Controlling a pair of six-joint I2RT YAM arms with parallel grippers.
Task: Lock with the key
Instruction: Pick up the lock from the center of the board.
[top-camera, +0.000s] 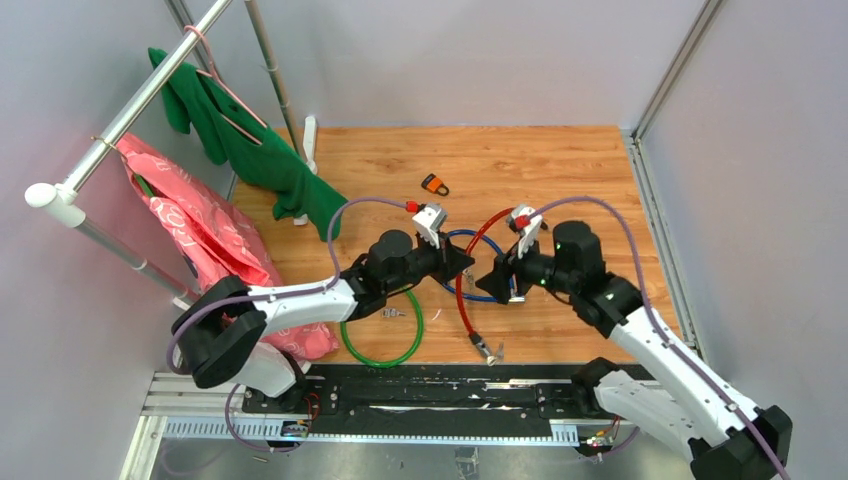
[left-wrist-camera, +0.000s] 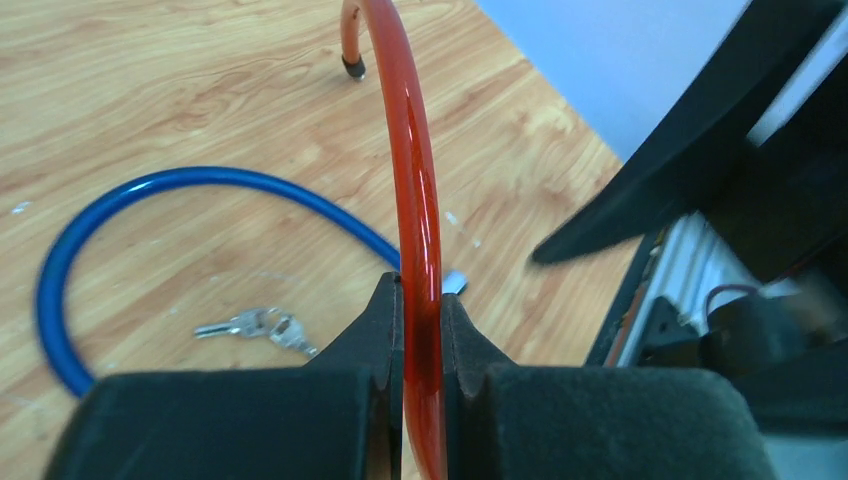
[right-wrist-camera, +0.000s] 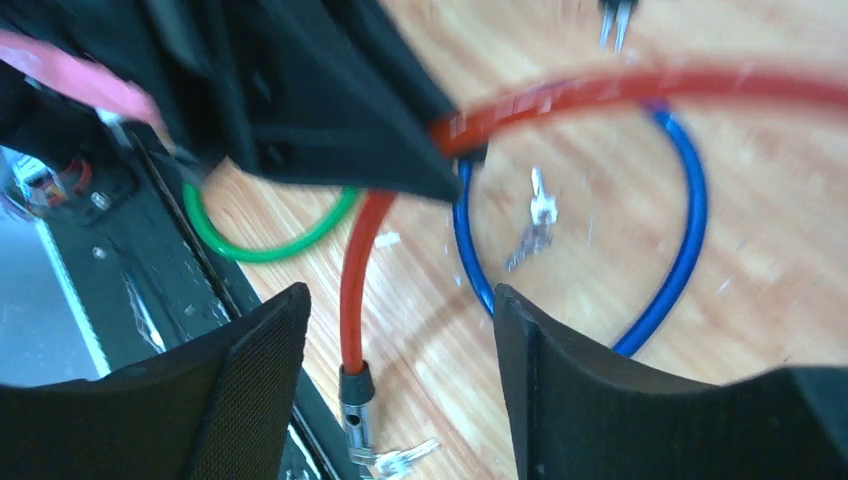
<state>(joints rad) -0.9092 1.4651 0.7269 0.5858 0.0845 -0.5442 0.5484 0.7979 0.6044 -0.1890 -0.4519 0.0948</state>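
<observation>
A red cable lock (top-camera: 461, 297) arcs over the wooden floor. Its metal lock end (right-wrist-camera: 355, 400) lies near the front edge with a key (right-wrist-camera: 400, 458) sticking out of it. My left gripper (left-wrist-camera: 422, 300) is shut on the red cable (left-wrist-camera: 415, 200), pads pressed on both sides. My right gripper (right-wrist-camera: 400, 310) stands open just right of the left one, hovering over the cable's lower stretch (right-wrist-camera: 352, 280) without touching it. The cable's other end (left-wrist-camera: 352, 66) hangs in the air further off.
A blue cable loop (top-camera: 478, 297) lies under both grippers with loose keys (left-wrist-camera: 255, 325) inside it. A green cable loop (top-camera: 385, 360) with keys (top-camera: 392, 313) lies front left. An orange padlock (top-camera: 434, 184) sits further back. A clothes rack (top-camera: 140, 100) stands left.
</observation>
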